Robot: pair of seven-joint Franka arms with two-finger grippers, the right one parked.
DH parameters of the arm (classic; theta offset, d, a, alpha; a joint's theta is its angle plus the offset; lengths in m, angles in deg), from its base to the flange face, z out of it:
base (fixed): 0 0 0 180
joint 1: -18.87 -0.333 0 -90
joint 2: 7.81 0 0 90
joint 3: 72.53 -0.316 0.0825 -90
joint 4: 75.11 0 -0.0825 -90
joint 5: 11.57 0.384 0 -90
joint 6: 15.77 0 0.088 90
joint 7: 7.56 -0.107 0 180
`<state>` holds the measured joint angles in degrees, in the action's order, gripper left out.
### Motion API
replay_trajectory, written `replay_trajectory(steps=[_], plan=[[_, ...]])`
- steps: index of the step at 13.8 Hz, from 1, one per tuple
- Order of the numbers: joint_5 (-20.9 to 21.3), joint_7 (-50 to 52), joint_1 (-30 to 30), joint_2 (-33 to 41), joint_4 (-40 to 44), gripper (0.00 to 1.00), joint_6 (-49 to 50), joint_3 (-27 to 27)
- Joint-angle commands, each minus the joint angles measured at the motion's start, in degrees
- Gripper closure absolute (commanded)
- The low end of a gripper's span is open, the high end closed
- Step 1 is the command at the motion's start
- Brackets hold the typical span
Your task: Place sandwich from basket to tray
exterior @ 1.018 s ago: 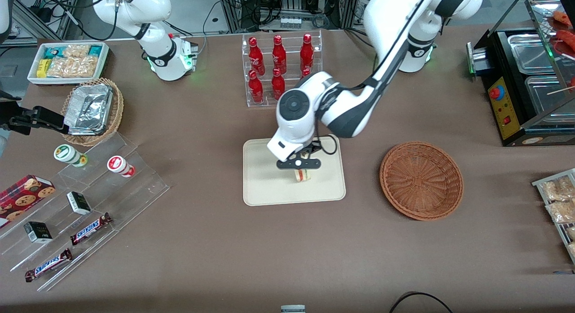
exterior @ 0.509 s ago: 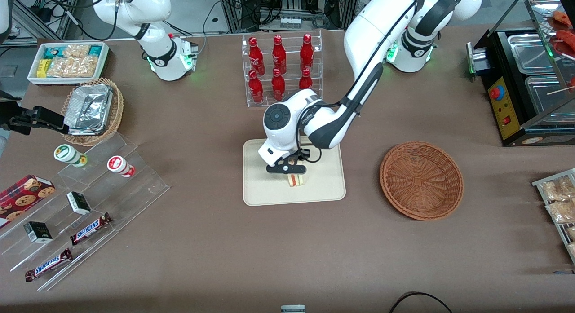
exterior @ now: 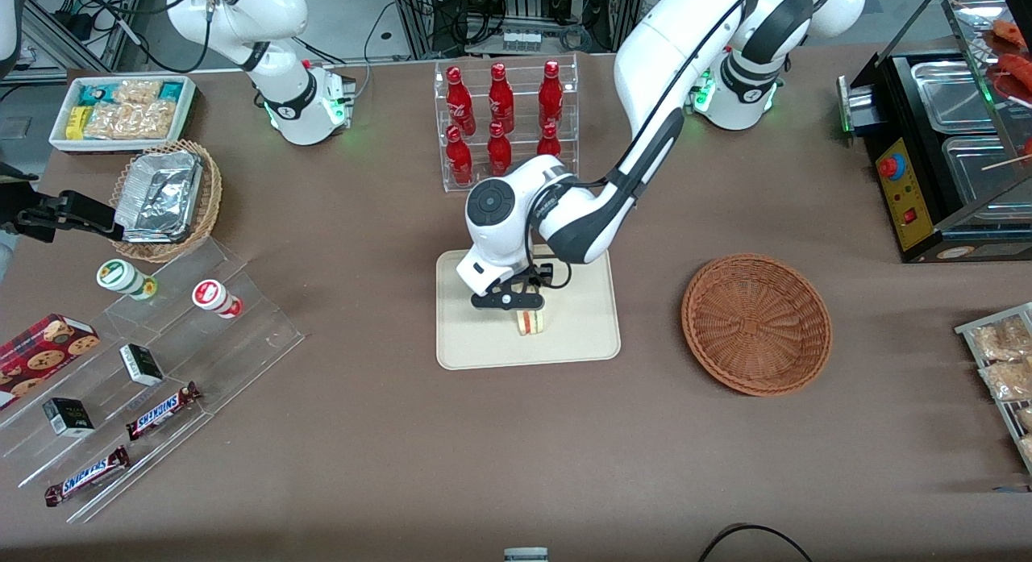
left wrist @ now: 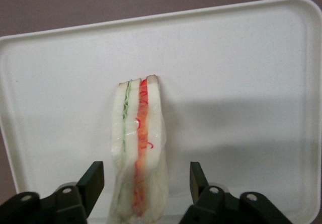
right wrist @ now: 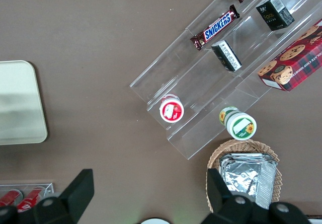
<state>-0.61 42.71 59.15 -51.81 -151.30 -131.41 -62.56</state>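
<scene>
Sandwich point(left wrist: 139, 148) stands on tray point(left wrist: 241, 83) between spread gripper point(left wrist: 146, 183) fingers.

The claw point(left wrist: 146, 183) hides part of the sandwich point(exterior: 530, 322), whose end the wrist picture's edge crops.

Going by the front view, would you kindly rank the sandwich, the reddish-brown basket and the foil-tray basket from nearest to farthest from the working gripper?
Gripper, open, above the tray.
1. Sandwich: on the tray, under the gripper.
2. Reddish-brown basket: toward the working arm's end.
3. Foil-tray basket: toward the parked arm's end.
</scene>
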Motion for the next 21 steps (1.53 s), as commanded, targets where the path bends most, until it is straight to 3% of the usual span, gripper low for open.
replay_trajectory(steps=[1,7,14,21], plan=[[0.38,1.32,0.32,6.62,-0.28,0.0,6.38,-0.66],[-2.0,-0.43,-9.25,20.42,-1.85,0.0,15.43,-0.48],[-4.36,-19.75,-22.43,32.38,-2.3,0.0,29.76,-0.48],[-7.44,-41.72,-35.7,43.9,-12.05,0.0,30.3,-0.57]])
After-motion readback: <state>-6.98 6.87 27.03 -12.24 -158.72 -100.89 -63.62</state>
